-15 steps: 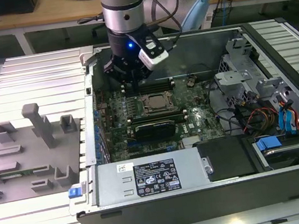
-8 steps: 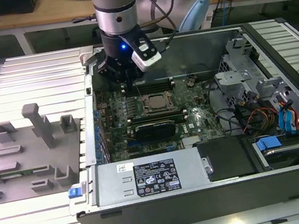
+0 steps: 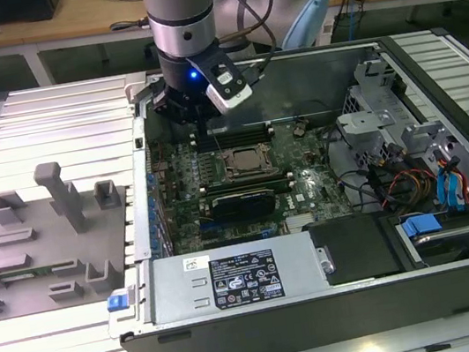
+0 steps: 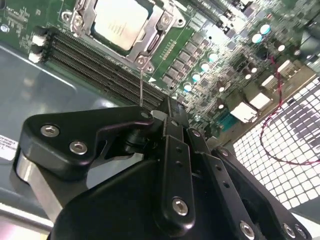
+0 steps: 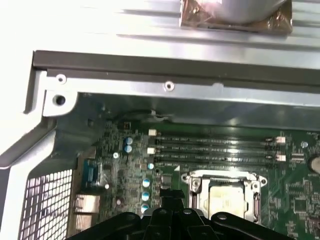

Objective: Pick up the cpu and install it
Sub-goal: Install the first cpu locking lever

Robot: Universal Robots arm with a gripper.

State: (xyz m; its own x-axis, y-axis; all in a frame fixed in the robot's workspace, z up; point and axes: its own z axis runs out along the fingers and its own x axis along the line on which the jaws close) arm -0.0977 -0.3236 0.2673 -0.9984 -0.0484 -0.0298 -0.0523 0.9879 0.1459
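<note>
The cpu [image 4: 120, 22], a pale silvery square chip, lies flat inside the metal-framed socket [image 4: 150, 42] on the green motherboard. It also lies in that socket [image 5: 197, 187] in the first wrist view, as the cpu [image 5: 227, 197]. In the exterior view the socket [image 3: 246, 162] sits mid-board inside the open computer case. My gripper [image 3: 200, 129] hangs over the board just to the exterior view's left of the socket, near the memory slots. Its black fingers [image 4: 170, 117] come together at the tips, shut, with nothing seen between them. The gripper's tip [image 5: 169, 196] stands beside the socket, apart from the chip.
A grey plastic tray [image 3: 18, 273] with raised blocks lies on the slatted table at the exterior view's left. Inside the case are a power supply [image 3: 242, 277], a drive cage [image 3: 377, 118] and cables [image 3: 405, 184]. The case's metal wall [image 5: 170, 75] runs close behind the gripper.
</note>
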